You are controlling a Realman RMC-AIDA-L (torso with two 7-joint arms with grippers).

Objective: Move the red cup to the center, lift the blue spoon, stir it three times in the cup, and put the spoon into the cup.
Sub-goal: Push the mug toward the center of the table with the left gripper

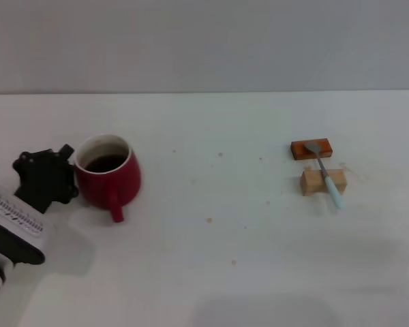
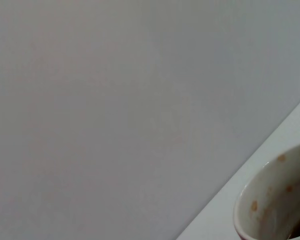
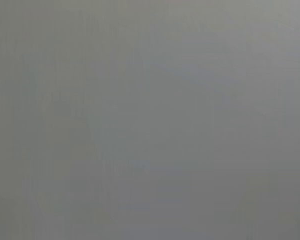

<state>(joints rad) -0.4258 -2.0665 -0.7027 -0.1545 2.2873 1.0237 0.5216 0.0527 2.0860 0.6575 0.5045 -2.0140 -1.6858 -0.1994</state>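
The red cup (image 1: 109,176) stands at the table's left, dark liquid inside and its handle toward the front. In the left wrist view, part of the red cup's white inner rim (image 2: 270,200) shows in a corner. My left gripper (image 1: 58,174) sits right beside the cup on its left side, black and well forward of the wall. The blue spoon (image 1: 329,184) lies at the right, its grey bowl resting on an orange-brown block (image 1: 301,150) and its pale handle across a wooden block (image 1: 312,182). My right gripper is out of view.
The white table (image 1: 218,231) runs back to a grey wall (image 1: 204,41). A few small brown specks dot the middle. The right wrist view shows only plain grey.
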